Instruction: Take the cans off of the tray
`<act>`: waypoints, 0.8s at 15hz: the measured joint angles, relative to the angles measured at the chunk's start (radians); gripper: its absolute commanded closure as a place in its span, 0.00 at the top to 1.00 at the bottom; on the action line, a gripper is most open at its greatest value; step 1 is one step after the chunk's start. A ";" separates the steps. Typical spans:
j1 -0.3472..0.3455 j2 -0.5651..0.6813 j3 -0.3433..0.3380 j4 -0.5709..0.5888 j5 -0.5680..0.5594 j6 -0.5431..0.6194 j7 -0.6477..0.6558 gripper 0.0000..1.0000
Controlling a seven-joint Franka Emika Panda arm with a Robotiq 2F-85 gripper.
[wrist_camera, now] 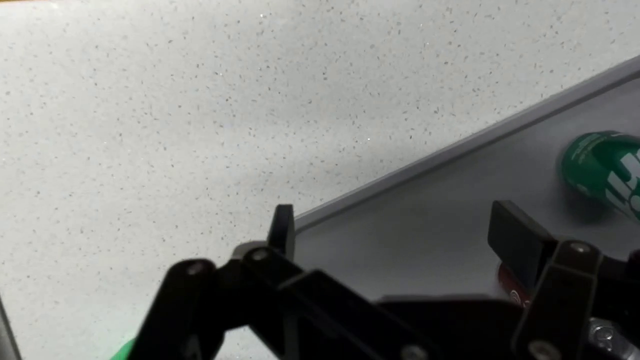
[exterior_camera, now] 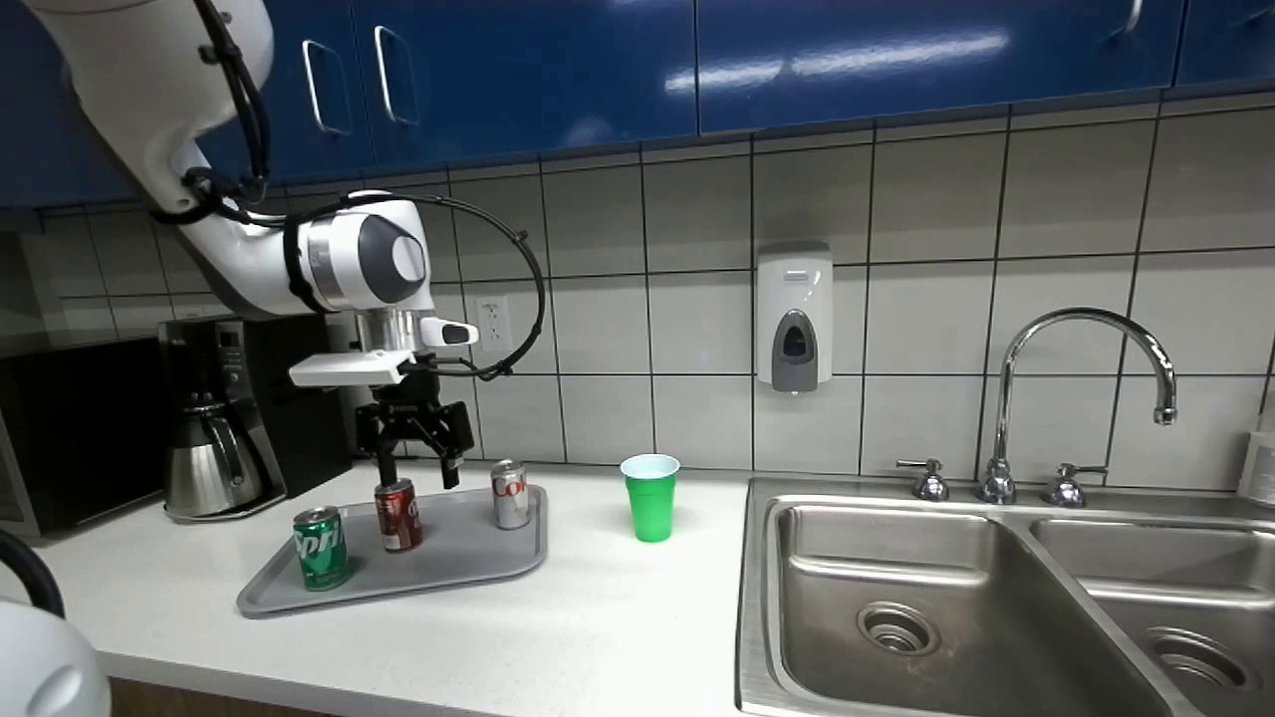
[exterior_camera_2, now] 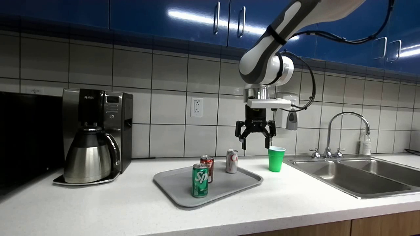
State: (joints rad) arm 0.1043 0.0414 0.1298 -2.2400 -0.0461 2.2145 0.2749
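the robotiq gripper [exterior_camera_2: 256,146] gapes, empty. the sprite can [exterior_camera_2: 200,180] and both coke cans [exterior_camera_2: 231,162] stand upright, lower, toward the coffee maker [exterior_camera_2: 113,126].

On the white counter [exterior_camera: 618,637], a flat grey rectangular tray [exterior_camera: 453,543] with rounded corners. Upright on it, apart: a green cylindrical can [exterior_camera: 321,550], a dark red cylindrical can [exterior_camera: 398,518] between, a silvery-grey cylindrical can [exterior_camera: 511,495] with red lettering.
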 measured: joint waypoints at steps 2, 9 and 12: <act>0.004 0.031 0.000 0.027 0.000 0.000 0.000 1.00; 0.013 0.144 -0.007 0.139 -0.004 0.000 0.003 1.00; 0.017 0.198 -0.020 0.194 -0.015 0.000 0.014 1.00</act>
State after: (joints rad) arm 0.1215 0.2390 0.1100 -2.0461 -0.0613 2.2146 0.2884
